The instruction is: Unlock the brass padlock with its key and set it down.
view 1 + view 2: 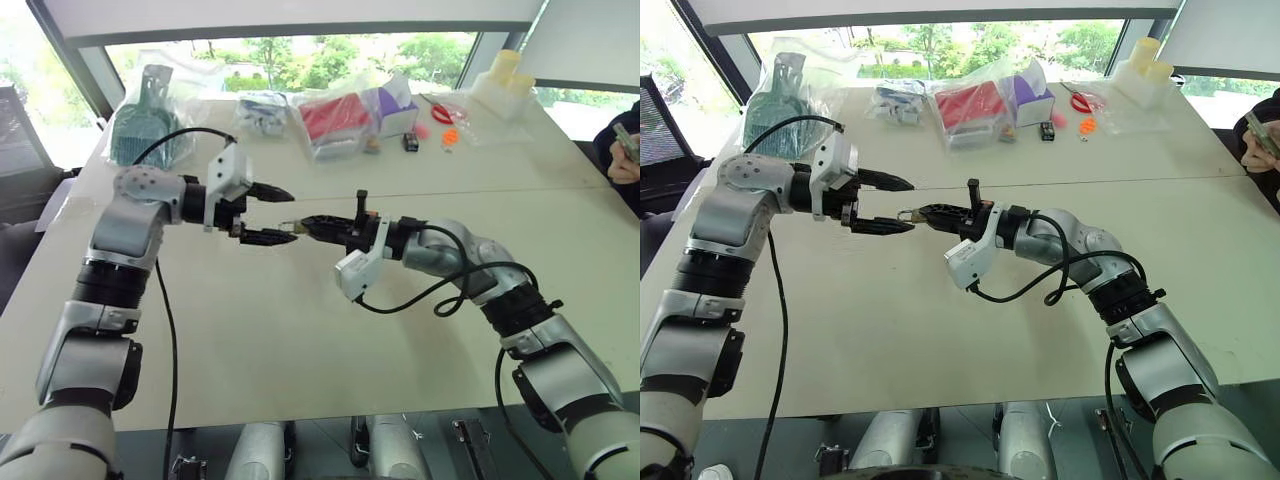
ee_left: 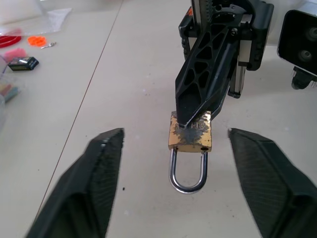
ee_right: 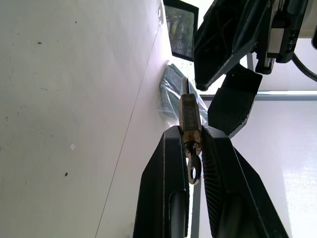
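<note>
My right gripper (image 1: 303, 226) is shut on the yellowish body of the brass padlock (image 2: 190, 136), held above the table's middle. Its silver shackle (image 2: 188, 173) is closed and points at my left gripper (image 1: 288, 216). That gripper is open, with one of its fingers (image 2: 101, 168) on each side of the shackle and touching nothing. In the right wrist view the padlock (image 3: 188, 115) sits edge-on between the pads. A small metal piece with a round hole (image 3: 193, 171), which looks like the key, sticks out of its end between my right fingers.
Bagged clutter lines the table's far side: a green item (image 1: 150, 125), a red pack (image 1: 335, 118), a purple box (image 1: 395, 105), red scissors (image 1: 440, 110) and white bottles (image 1: 505, 80). A person's hand (image 1: 625, 160) is at the right edge.
</note>
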{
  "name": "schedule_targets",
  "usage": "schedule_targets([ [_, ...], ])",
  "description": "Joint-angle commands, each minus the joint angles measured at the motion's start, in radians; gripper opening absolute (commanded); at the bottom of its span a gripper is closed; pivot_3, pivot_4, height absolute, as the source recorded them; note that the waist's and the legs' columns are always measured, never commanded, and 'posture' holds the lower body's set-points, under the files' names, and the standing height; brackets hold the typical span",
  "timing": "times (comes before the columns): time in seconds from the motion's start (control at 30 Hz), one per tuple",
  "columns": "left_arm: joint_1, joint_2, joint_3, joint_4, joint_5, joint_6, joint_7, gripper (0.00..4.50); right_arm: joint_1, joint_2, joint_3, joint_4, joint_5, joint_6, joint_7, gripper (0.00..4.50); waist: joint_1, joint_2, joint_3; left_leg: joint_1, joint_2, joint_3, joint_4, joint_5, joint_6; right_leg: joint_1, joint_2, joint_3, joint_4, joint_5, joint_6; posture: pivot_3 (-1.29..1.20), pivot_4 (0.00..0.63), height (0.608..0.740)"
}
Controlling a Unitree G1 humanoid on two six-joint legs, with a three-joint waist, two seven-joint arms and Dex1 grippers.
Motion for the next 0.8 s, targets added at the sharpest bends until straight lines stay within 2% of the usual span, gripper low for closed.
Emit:
schedule_targets([
  [0.03, 0.004, 0.018, 0.036, -0.037, -0.023, 0.005, 0.006, 2.01, -0.019, 0.003, -0.017, -0.014, 0.020, -0.004, -0.004, 0.00, -0.002, 0.000, 0.000, 0.000, 0.000, 0.000, 0.000, 0.000, 0.000, 0.000, 0.000, 0.000, 0.000, 0.000, 0.000, 0.00, 0.150, 0.740],
  [0.2, 0.023, 0.023, 0.038, -0.048, -0.018, 0.006, 0.007, 0.01, -0.021, 0.004, -0.016, -0.013, 0.023, -0.003, 0.000, 0.00, -0.003, 0.000, 0.000, 0.000, 0.000, 0.000, 0.000, 0.000, 0.000, 0.000, 0.000, 0.000, 0.000, 0.000, 0.000, 0.00, 0.150, 0.740],
  [0.8, 0.059, 0.036, -0.009, -0.056, 0.031, -0.017, 0.002, 0.01, -0.024, 0.006, -0.019, -0.012, 0.028, 0.000, 0.009, 0.00, -0.014, 0.000, 0.000, 0.000, 0.000, 0.000, -0.001, 0.000, 0.000, 0.000, 0.000, 0.000, 0.000, 0.000, 0.000, 0.00, 0.150, 0.740],
])
